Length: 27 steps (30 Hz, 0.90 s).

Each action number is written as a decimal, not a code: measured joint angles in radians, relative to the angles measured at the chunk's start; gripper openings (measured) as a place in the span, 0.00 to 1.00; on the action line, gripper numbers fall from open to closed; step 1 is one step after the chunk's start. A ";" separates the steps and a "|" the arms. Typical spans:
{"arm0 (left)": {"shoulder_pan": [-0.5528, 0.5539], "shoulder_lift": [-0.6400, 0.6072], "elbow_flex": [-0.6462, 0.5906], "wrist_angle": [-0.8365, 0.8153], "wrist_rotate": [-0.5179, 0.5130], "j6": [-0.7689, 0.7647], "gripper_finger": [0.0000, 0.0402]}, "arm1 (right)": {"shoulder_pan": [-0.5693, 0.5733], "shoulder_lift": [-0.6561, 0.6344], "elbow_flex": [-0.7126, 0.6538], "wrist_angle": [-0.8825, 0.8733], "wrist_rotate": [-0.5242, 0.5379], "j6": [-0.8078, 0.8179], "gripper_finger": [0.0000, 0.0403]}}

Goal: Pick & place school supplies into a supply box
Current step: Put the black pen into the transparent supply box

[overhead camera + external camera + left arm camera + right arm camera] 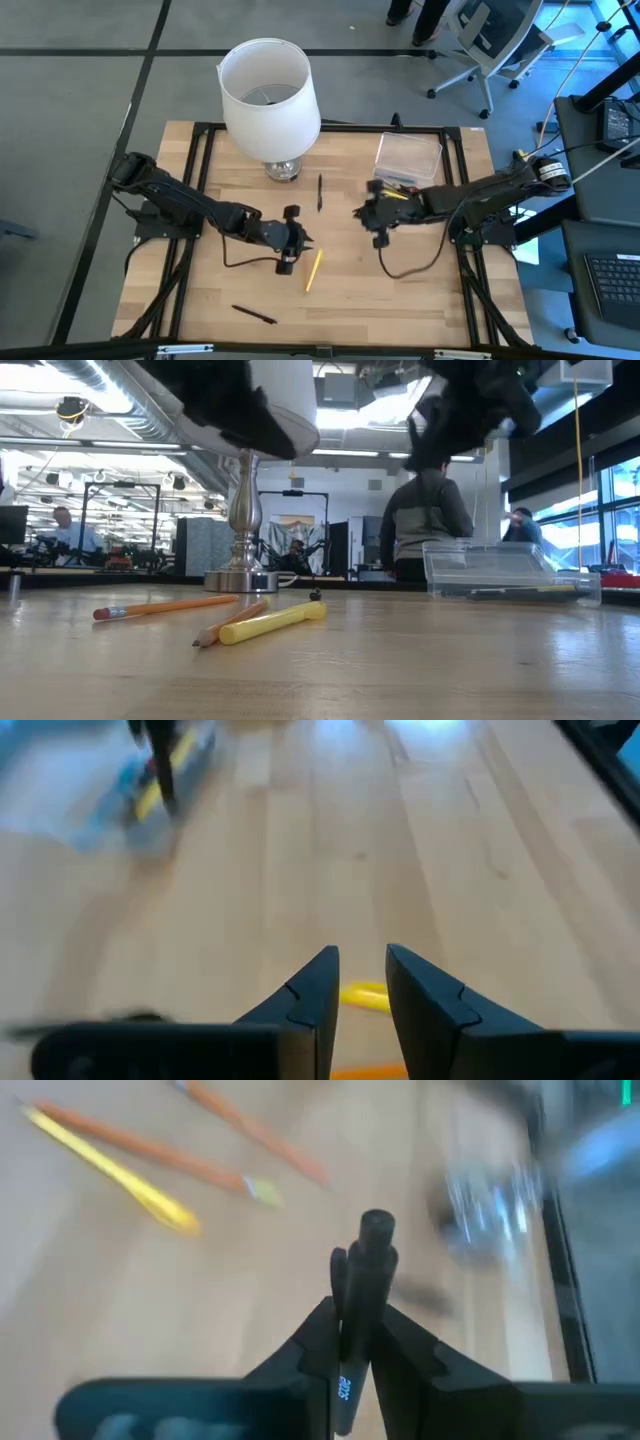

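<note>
The supply box (408, 157) sat at the table's far right part, to the right of the lamp base (282, 170), and it already held a few items, a yellow one visible through its clear wall in the low view. The right gripper (355, 1342) was clamped on a dark pen (362, 1295), which stood up between its fingers, and it hung above the wood just on the near-left side of the box. The step in hand looked like carrying that pen over the box and dropping it in.

To do it well, the arm would need to lift the pen clear of the box's rim, turn it to lie along the box's long side, and loosen only once it was low inside the walls, so it neither bounced out nor hung over an edge.

The left gripper (358, 982) hovered farther from the box, toward the table's middle, its fingers slightly parted and holding nothing, directly above a yellow pen (314, 268) and an orange pencil (165, 605). Another black pen (320, 192) lay between the lamp base and the box, and one more (254, 314) lay farthest from the box, near the front edge.
</note>
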 joint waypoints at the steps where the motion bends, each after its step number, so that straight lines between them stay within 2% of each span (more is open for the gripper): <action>1: 0.000 -0.011 0.000 -0.029 0.003 -0.037 0.19 | -0.012 -0.009 0.012 -0.080 0.024 0.049 0.12; 6: 0.000 -0.035 0.000 -0.070 0.003 -0.093 0.18 | -0.104 -0.010 0.021 -0.328 0.114 0.225 0.13; 10: 0.000 -0.035 0.000 -0.073 0.007 -0.102 0.17 | -0.184 0.006 0.020 -0.453 0.104 0.297 0.13; 14: 0.000 -0.035 0.000 -0.112 0.065 -0.192 0.17 | -0.258 0.023 0.019 -0.529 0.063 0.349 0.13; 17: -0.004 -0.034 0.000 -0.173 0.135 -0.265 0.17 | -0.299 0.041 0.019 -0.541 0.048 0.349 0.13; 20: -0.022 -0.034 0.000 -0.257 0.193 -0.276 0.17 | -0.330 0.075 0.019 -0.533 0.041 0.352 0.13; 27: -0.077 -0.033 -0.001 -0.344 0.195 -0.341 0.18 | -0.379 0.185 0.018 -0.537 0.043 0.372 0.13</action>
